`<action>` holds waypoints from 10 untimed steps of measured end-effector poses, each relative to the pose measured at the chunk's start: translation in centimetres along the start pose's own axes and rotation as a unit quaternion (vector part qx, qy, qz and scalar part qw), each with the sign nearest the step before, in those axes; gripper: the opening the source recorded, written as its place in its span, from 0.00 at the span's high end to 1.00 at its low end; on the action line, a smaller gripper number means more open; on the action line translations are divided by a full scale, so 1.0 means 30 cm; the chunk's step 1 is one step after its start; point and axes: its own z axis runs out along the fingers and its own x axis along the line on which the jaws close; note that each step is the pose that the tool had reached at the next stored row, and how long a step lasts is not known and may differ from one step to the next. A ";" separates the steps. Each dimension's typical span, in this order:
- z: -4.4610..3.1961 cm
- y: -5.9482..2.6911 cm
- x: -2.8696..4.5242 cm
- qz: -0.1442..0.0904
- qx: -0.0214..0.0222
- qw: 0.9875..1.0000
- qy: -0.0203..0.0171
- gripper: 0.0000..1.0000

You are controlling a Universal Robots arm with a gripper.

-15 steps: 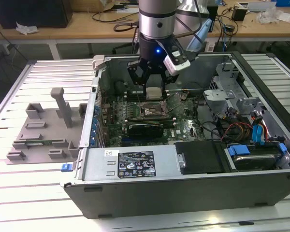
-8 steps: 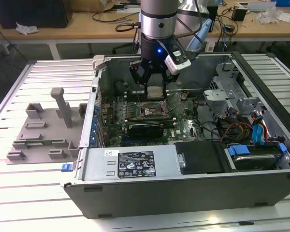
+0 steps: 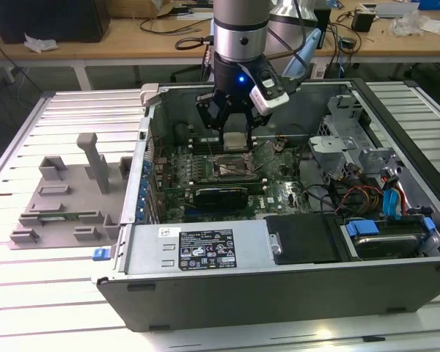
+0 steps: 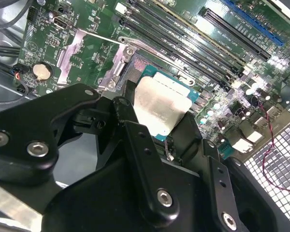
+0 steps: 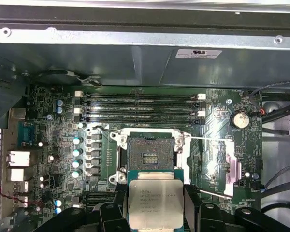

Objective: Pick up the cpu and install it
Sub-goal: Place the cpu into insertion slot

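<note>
**Claw**: black, two-fingered, on the arm's wrist, hanging inside the open computer case. It is narrowed onto the cpu, with one finger against each of two opposite edges.

**Cpu**: small flat square chip, pale silver-grey top. It is clamped between the claw's fingers, held level with the metal face up, and clear of the board beneath. In the second wrist view the cpu shows a thin green rim past the fingertips. In the first wrist view the cpu sits squarely between the two dark fingers.

**Socket**: dark square recess in a metal frame, below the claw and just beyond the chip's far edge. It is uncovered and the chip is not seated in it.

**Hinged plate**: bright metal, swung open to one side of the socket, near the claw.

**Motherboard**: green, lying flat under the claw on the case floor.

**Memory slots**: four long dark rows, beyond the socket from the claw.

**Coin battery**: round, silver, well apart from the claw.

**Grey fixture**: plastic plate with upright blocks, outside the case, well apart from the claw.

**Worktop**: ribbed pale metal, carrying both case and fixture.
</note>
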 end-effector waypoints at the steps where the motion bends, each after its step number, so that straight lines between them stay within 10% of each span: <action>1: 0.000 0.000 0.000 0.000 0.000 1.000 0.000 0.45; 10: 0.001 0.000 0.000 0.003 0.000 1.000 0.000 0.45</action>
